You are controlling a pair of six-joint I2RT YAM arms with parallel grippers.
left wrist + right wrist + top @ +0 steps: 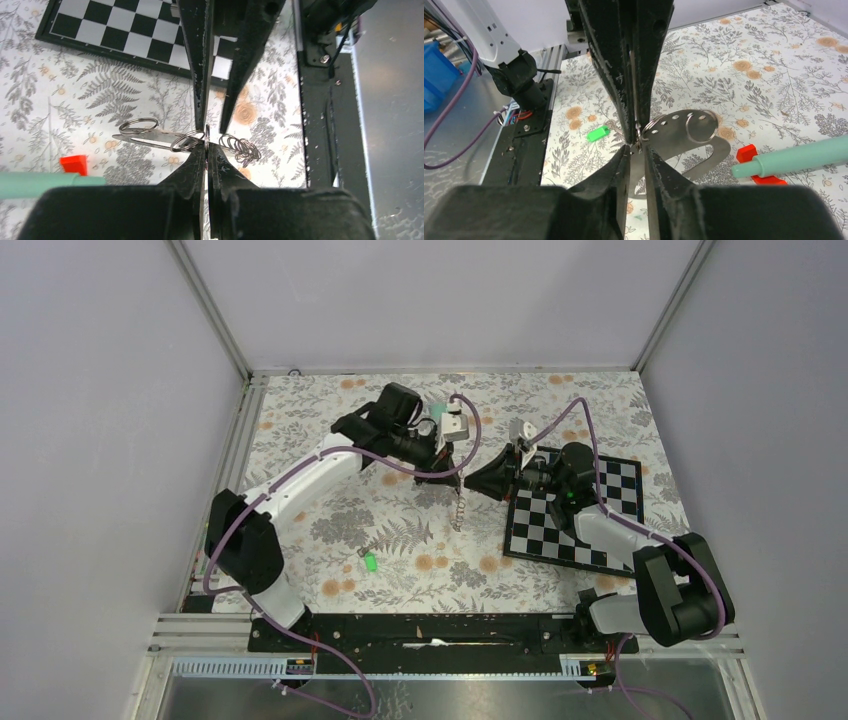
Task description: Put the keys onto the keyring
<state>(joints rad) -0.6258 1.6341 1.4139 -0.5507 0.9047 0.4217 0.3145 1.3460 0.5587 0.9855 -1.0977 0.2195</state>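
The keyring [674,136] is a flat grey metal oval loop with small split rings and a coiled chain [241,149] on it, and it hangs in the air between both grippers. My left gripper [207,146] is shut on a thin ring of the keyring [150,136]. My right gripper [638,148] faces it tip to tip with its jaws a little apart at the loop's edge. In the top view the left gripper [450,466] and right gripper [480,481] meet mid-table. A green-headed key [369,562] lies alone on the cloth, also visible from the right wrist [598,133].
A chessboard [590,525] lies under the right arm. A teal stick [794,156] on a red base [748,152] lies near the grippers. The chain [460,508] dangles toward the floral cloth. White walls and metal rails border the table.
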